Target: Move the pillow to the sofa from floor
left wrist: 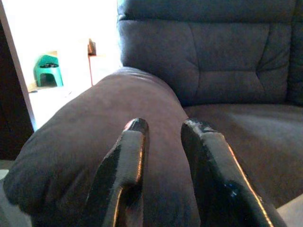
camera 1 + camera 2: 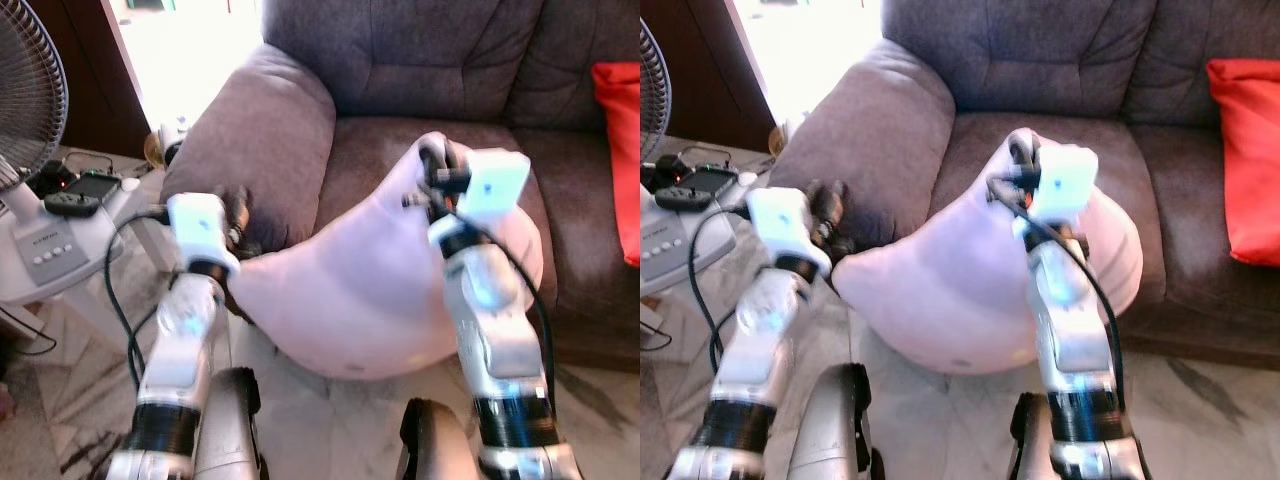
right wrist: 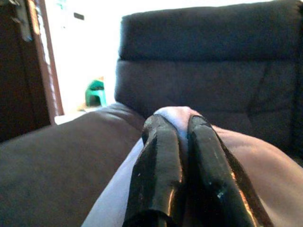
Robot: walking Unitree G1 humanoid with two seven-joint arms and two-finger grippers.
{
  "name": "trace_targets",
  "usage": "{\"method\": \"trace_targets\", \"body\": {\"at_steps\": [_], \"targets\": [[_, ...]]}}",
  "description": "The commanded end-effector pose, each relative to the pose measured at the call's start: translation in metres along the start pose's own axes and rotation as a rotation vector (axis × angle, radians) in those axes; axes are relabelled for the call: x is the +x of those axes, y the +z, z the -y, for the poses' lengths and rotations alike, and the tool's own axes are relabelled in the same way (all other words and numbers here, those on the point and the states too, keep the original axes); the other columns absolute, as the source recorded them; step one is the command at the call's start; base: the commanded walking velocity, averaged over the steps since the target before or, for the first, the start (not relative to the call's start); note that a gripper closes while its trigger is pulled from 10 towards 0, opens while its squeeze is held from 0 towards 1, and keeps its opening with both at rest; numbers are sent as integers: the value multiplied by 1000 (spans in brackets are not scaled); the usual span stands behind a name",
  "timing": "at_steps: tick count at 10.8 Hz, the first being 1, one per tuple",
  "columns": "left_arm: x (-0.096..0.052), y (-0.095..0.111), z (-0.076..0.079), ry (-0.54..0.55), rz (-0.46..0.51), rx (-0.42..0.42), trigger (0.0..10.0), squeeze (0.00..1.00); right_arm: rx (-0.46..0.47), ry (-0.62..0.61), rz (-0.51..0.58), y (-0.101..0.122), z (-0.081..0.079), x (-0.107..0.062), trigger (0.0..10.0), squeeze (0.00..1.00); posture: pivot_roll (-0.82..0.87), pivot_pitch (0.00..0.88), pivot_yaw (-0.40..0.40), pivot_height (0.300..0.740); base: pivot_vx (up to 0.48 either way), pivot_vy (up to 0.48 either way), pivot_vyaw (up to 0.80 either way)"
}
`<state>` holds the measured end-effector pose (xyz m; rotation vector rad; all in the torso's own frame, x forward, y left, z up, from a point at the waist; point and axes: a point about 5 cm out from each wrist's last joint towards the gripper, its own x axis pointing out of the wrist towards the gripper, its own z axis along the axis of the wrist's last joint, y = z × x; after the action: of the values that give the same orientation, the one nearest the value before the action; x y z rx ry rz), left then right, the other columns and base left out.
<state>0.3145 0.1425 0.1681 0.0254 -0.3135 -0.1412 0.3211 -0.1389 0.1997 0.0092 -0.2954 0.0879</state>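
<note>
- From the left eye view, you see the pink pillow [image 2: 350, 300] held up in front of the sofa [image 2: 420, 150], off the floor. Your right gripper [image 2: 435, 165] pinches its top corner. Your left gripper [image 2: 238, 235] sits at its other corner, beside the sofa arm.
- The right eye view shows the same thing, with a red cushion [image 2: 1245, 160] far off past your right gripper.
- In the left wrist view, the two fingers [image 1: 125, 165] stand a little apart. It looks like nothing is between them, but the pillow may be hidden below.
- In the right wrist view, the fingers [image 3: 158, 165] are squeezed tight on a fold of pillow.
- You are in the carrying step. Next, push the pillow forward over the seat, then let go.
</note>
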Motion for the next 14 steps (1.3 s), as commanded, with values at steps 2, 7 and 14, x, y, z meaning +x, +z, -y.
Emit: {"method": "trace_targets", "body": {"at_steps": [2,7,14], "targets": [[-7,12,-13,17,49,56,10000,0,-66,-58,16,-1,16,-8,10000,0,73,0,-20,529,0,0,0],[-24,8,-19,18,21,67,10000,0,-79,-111,-39,-15,28,-27,10000,0,72,0,-25,529,0,0,0],[-23,8,-22,24,11,60,10000,0,-71,-132,-35,-14,30,-27,10000,0,72,0,-23,631,0,0,0]]}}
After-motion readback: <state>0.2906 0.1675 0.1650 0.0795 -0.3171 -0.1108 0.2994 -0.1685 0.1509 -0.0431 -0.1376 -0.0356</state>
